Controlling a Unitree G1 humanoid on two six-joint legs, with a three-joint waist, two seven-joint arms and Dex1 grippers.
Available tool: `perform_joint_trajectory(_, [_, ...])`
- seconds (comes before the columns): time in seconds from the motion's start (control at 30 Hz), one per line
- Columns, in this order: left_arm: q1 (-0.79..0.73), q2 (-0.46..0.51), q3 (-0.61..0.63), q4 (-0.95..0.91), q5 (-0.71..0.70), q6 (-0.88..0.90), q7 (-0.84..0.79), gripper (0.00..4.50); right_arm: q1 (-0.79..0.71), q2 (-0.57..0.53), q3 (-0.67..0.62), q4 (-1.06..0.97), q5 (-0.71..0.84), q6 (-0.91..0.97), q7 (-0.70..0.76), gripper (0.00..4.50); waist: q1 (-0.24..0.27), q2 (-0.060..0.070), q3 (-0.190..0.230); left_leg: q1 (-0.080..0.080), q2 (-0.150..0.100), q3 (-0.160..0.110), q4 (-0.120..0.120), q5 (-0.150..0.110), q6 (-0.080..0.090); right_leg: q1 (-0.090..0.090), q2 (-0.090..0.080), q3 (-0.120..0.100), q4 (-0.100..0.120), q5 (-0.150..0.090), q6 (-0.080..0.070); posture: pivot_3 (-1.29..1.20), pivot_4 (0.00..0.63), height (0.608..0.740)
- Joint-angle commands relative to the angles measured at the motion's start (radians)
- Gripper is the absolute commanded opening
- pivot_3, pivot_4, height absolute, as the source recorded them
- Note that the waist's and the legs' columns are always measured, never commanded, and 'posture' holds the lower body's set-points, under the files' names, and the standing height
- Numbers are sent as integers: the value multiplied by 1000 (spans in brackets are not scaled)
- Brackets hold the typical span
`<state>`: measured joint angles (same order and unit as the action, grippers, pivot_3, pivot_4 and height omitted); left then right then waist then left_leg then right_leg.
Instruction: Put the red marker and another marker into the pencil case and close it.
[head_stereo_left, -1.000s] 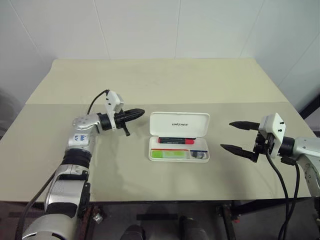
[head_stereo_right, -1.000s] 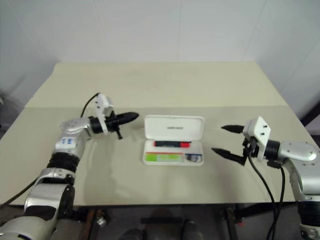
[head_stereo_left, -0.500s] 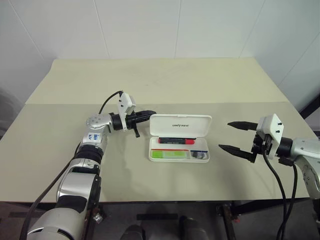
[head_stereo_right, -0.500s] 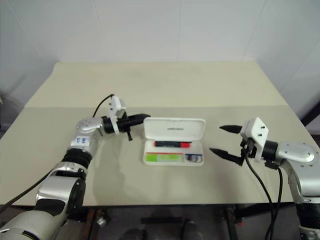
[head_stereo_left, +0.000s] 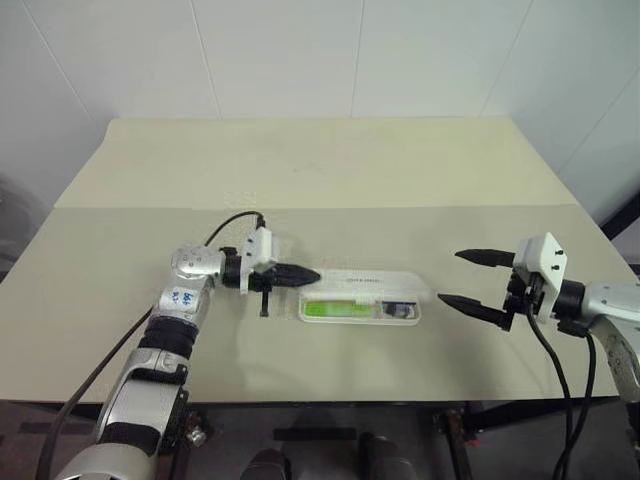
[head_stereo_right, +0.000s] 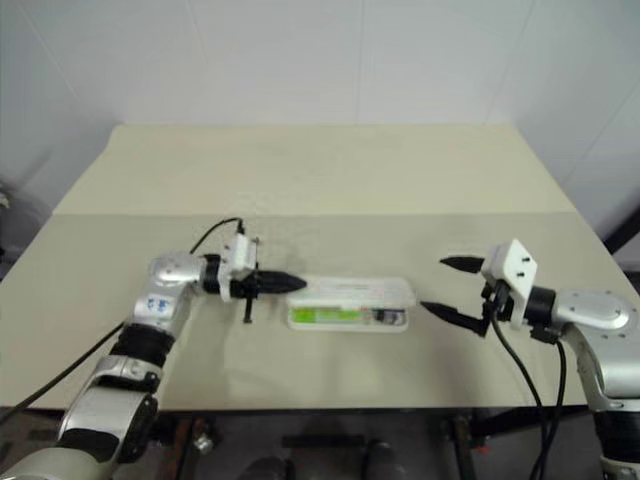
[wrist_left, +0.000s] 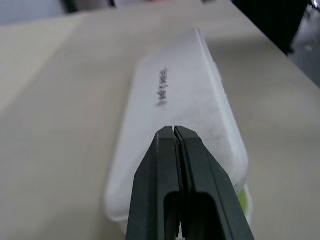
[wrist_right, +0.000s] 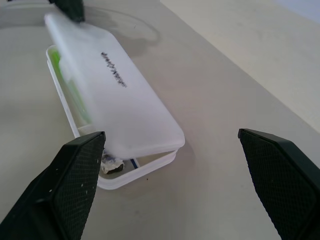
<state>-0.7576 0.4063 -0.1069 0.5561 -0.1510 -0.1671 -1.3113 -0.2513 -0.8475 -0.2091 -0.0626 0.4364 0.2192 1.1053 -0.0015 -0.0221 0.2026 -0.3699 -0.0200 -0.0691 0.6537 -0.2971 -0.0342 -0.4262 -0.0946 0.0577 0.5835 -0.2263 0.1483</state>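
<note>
Resting at centre frame on the beige desk (head_stereo_left: 330, 180), the white pencil case (head_stereo_left: 362, 297) has its hinged lid (wrist_right: 112, 95) tipped most of the way down over the tray, not yet flat. The left end effector (head_stereo_left: 308, 275), fingers pressed together and holding nothing, sits at the lid's left end. The right end effector (head_stereo_left: 468, 279) hangs at the right of the frame, jaws spread wide and empty, apart from the case.

Head views show the green highlighter (head_stereo_left: 338, 310) through the front gap. The right wrist view adds the gap at the case's near end and a small dark item in the tray corner. The left wrist view shows the lid's smooth matte top with dark lettering, rounded corners, and the black tapered fingers (wrist_left: 165, 200) over it. Red marker hidden under the lid.
</note>
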Motion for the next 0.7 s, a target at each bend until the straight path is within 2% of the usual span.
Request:
perform_joint_trajectory(0.03, [7,-7,-33,-78,32,44,59,31,9,-14,-45,-46,24,-1,-5,4500,0,0,0,0,0,0,0,0,0,0,0,0,0,0,0,0,150,740])
perform_joint_trajectory(0.43, [33,7,-148,-239,121,217,148,31,51,1,-50,-99,35,13,-51,4500,-1,0,0,1,0,0,2,0,0,0,0,0,1,0,0,0,150,740])
perform_joint_trajectory(0.7, [58,25,-168,-279,141,260,183,31,62,5,-54,-111,42,13,-71,4500,-2,0,0,1,0,0,2,0,0,0,0,1,2,0,0,0,150,740])
